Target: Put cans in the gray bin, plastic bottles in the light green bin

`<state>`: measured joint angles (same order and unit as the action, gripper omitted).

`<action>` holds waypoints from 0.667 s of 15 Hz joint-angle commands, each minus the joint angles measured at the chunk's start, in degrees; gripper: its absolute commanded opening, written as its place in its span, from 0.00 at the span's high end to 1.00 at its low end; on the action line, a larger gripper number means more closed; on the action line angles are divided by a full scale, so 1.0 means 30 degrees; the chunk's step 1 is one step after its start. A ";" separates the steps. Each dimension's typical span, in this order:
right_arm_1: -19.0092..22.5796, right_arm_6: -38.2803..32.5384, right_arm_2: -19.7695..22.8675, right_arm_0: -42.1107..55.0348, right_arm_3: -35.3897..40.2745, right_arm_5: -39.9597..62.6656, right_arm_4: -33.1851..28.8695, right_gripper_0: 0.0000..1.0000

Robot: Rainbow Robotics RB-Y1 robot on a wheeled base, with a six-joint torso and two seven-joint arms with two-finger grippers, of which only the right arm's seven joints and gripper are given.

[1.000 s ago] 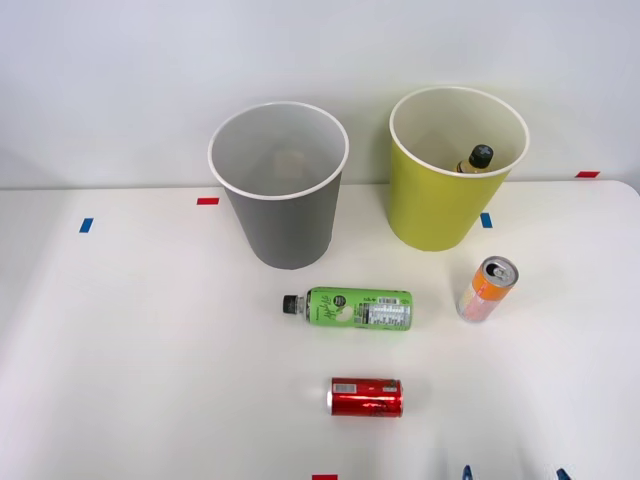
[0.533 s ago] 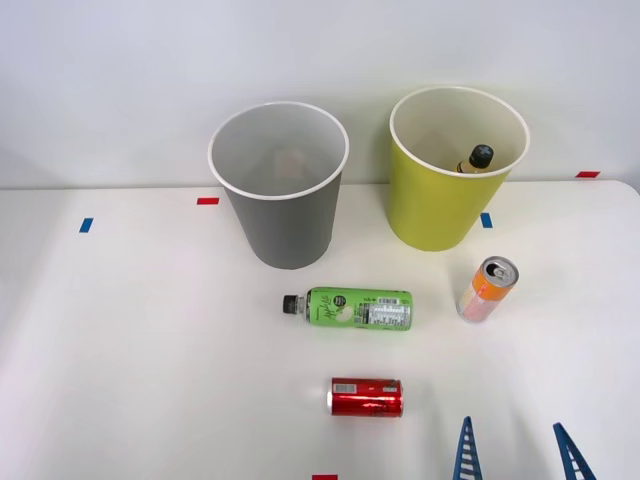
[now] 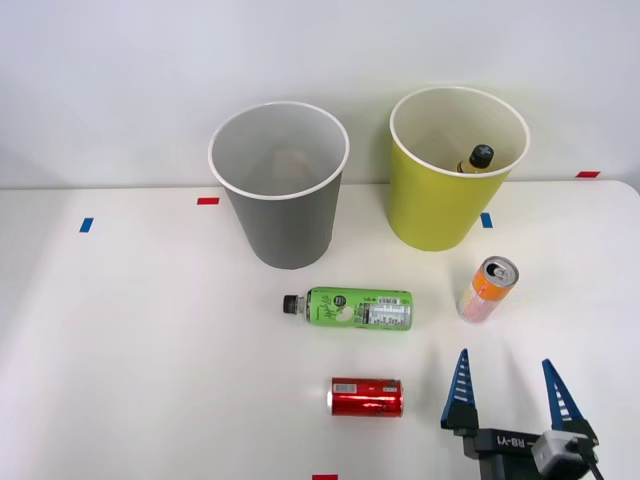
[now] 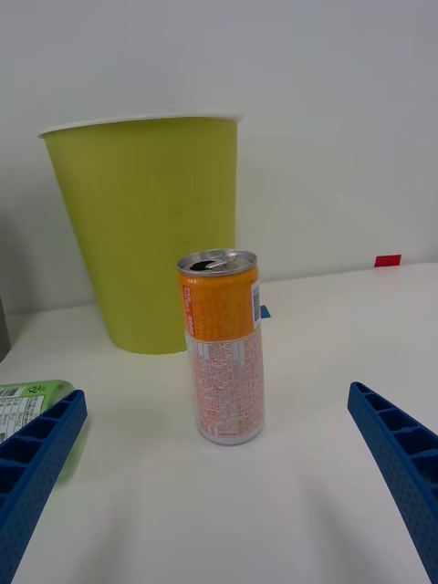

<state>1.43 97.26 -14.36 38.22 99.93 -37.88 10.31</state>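
The right end effector (image 3: 508, 392) sits low over the near right of the white surface (image 3: 140, 340) with its two ribbed blue fingers (image 3: 459, 390) spread wide and nothing between them. It looks lined up on the slim orange can (image 3: 487, 290), which stands upright just beyond it, near the foot of the light green bin (image 3: 445, 200). From the wrist camera the can (image 4: 222, 345) stands centred between the open fingers (image 4: 36, 465), well short of them. My guess is the step in hand is the approach to this can; the next move would call for easing forward until the fingers flank its body, then closing gently, since a thin-walled tall can could tip or dent.

The can is a smooth cylinder, orange above and white with pink print below, with a silver top and an opened tab. A shorter shiny red can (image 3: 366, 397) lies on its side to the left of the end effector. Farther off lies a green-labelled plastic bottle (image 3: 350, 308) with a black cap. The gray bin (image 3: 285, 225), round, tapered and white-rimmed, stands at the far side, left of the light green one, where a black-capped bottle (image 3: 476, 160) already rests inside
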 commanded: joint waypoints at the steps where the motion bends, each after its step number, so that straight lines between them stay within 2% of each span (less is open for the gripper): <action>1: -0.0419 0.0040 0.0918 -0.1519 0.0031 0.1580 -0.0272 0.00; 10: -0.0811 0.0215 0.2207 -0.4390 0.0001 0.5184 -0.0418 0.00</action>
<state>-1.00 97.86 -8.01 25.75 99.93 -23.30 9.04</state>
